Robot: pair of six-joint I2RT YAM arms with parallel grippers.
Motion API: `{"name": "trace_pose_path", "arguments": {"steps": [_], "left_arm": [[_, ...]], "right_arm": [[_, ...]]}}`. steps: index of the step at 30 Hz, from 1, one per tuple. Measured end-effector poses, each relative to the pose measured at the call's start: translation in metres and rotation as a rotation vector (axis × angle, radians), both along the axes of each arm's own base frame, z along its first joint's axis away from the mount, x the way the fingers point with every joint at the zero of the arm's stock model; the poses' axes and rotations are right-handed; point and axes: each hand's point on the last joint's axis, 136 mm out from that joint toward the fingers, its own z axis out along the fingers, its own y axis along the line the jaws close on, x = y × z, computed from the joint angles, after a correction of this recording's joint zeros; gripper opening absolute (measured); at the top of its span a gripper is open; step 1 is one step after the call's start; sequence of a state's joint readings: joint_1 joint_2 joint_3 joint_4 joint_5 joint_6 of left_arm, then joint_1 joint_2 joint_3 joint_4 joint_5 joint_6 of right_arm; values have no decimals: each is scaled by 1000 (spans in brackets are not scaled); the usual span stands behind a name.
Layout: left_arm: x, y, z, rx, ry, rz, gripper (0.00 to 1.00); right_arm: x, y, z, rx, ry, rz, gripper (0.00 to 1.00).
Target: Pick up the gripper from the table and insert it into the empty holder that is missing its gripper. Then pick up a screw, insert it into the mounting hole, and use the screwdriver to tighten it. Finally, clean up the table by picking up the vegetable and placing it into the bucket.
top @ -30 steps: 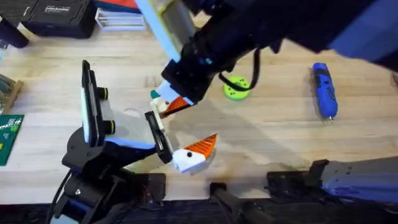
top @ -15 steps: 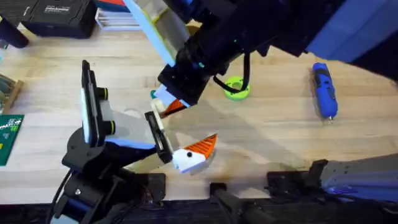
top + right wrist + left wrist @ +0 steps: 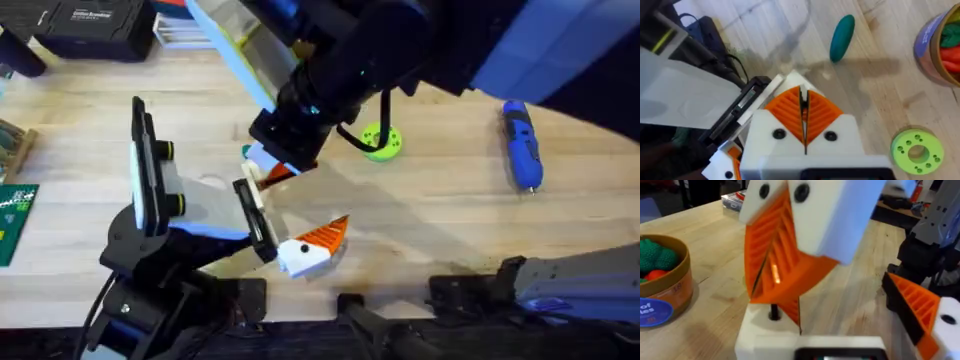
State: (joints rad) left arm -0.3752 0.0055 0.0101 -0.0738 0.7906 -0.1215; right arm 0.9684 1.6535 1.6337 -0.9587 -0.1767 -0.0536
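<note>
My right gripper [image 3: 272, 170] reaches across to the left. Its orange pads [image 3: 790, 107] are shut on a small dark screw [image 3: 791, 309]. The screw is at the white holder [image 3: 765, 336], which already has its orange piece, close to the holder's dark hole. The holder is one finger of my left gripper [image 3: 285, 228], which stands open; the other finger also carries an orange tip [image 3: 917, 311]. The teal vegetable [image 3: 842, 36] lies on the table [image 3: 440, 215] beyond the fingers. The bucket [image 3: 670, 287] stands nearby with toy food inside. The blue screwdriver [image 3: 522, 145] lies far right.
A bright green disc [image 3: 380, 142] sits beside the right arm. Black boxes and books [image 3: 95, 25] line the back left edge. A green circuit board [image 3: 15, 215] lies at the left edge. Bare wood spreads between the disc and the screwdriver.
The right arm has shifted a little to the left, carrying its shut fingers closer over the holder. The left arm has stayed still.
</note>
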Motion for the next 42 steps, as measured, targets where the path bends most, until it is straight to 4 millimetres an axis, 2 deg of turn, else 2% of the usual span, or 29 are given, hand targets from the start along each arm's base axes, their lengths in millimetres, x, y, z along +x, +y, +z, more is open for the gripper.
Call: {"name": "trace_pose_path", "arguments": {"steps": [13, 27, 35, 36, 38, 42], "left_arm": [[0, 0, 0, 1, -2, 0, 985], [0, 0, 0, 1, -2, 0, 985], [0, 0, 0, -3, 11, 1, 985], [0, 0, 0, -3, 11, 2, 985], [0, 0, -1, -3, 12, 2, 985], [0, 0, 0, -3, 10, 3, 986]], "right_arm": [[4, -4, -3, -28, -18, -15, 5], [-10, 3, -4, -21, -1, 24, 5], [-9, 5, -11, -36, 7, 29, 5], [-9, 5, -11, -37, 7, 29, 37], [-12, 5, -11, -35, 20, 34, 278], [-1, -4, -10, -61, -18, 0, 866]]}}
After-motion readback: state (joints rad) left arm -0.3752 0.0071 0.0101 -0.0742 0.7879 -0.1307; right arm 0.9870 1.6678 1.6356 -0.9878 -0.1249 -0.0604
